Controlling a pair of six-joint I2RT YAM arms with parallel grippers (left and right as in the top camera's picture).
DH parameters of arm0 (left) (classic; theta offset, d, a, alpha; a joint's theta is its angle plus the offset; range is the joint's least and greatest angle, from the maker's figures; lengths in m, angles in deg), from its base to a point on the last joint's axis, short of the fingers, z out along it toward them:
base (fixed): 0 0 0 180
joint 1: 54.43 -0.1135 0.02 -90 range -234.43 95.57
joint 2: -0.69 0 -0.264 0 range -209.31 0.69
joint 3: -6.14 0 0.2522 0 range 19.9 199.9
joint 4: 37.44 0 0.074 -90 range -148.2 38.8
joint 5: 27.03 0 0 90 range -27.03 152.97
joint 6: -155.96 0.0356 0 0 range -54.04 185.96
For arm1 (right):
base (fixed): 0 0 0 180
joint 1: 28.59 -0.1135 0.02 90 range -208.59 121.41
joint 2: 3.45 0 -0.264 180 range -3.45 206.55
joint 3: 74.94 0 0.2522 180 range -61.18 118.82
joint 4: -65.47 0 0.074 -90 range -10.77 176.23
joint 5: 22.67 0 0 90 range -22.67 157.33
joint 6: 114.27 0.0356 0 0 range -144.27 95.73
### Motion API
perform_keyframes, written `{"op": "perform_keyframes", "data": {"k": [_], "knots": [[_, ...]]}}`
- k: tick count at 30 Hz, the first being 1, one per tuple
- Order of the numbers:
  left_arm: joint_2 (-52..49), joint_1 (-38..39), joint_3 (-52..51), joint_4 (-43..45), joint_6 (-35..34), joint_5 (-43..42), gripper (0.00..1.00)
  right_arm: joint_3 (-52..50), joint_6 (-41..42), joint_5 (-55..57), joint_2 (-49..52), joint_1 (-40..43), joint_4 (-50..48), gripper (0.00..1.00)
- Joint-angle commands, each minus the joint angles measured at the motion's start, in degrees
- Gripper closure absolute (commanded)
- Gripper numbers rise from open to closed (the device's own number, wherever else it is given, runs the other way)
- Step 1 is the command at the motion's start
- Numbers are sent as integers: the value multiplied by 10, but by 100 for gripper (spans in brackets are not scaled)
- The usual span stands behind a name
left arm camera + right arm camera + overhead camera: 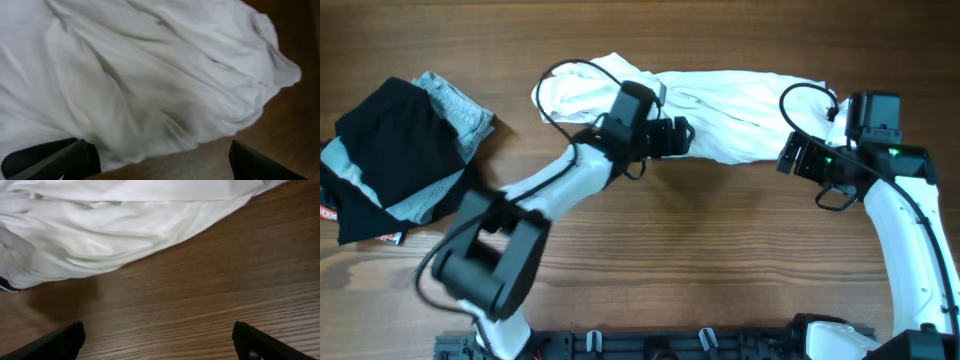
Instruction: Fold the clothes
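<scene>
A long, crumpled white cloth garment lies spread sideways on the brown wooden table. It is rumpled into many soft creases and is not yet folded. The left tool sits at the garment's near edge, about midway along its length, and the arm's wrist reaches in over the garment's left part.

In the left wrist view its two black fingers are spread wide, released. The garment's hem runs just ahead of them. The cloth fills nearly all of that view, and bare table shows only beyond the garment's right end and along its near edge. I cannot tell whether the left-hand finger touches the hem.

The right tool is just beside the garment's right end, on its near side. In the right wrist view its black fingers are likewise spread wide, released, above bare wood. The garment's edge lies apart from them, running slantwise across the upper part of that view.

Well to the left of the garment, and not touching it, lies a loose pile. In it a black cloth garment is draped over a grey folded cloth, which sticks out on the side nearest the white garment.
</scene>
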Motion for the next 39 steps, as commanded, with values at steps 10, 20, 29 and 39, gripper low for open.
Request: {"op": "perform_keyframes", "data": {"k": [10, 20, 29, 39], "knots": [[32, -54, 4, -120, -59, 27, 96, 2, -11, 4, -8, 2, 0, 0], [115, -80, -5, -487, -49, 47, 7, 1, -12, 4, -8, 2, 14, 0], [96, -86, -3, -287, -11, 220, 28, -10, -11, 2, -1, 2, 13, 0], [53, -102, 20, -374, 21, 255, 96, -10, -12, 2, -1, 2, 13, 0]]}}
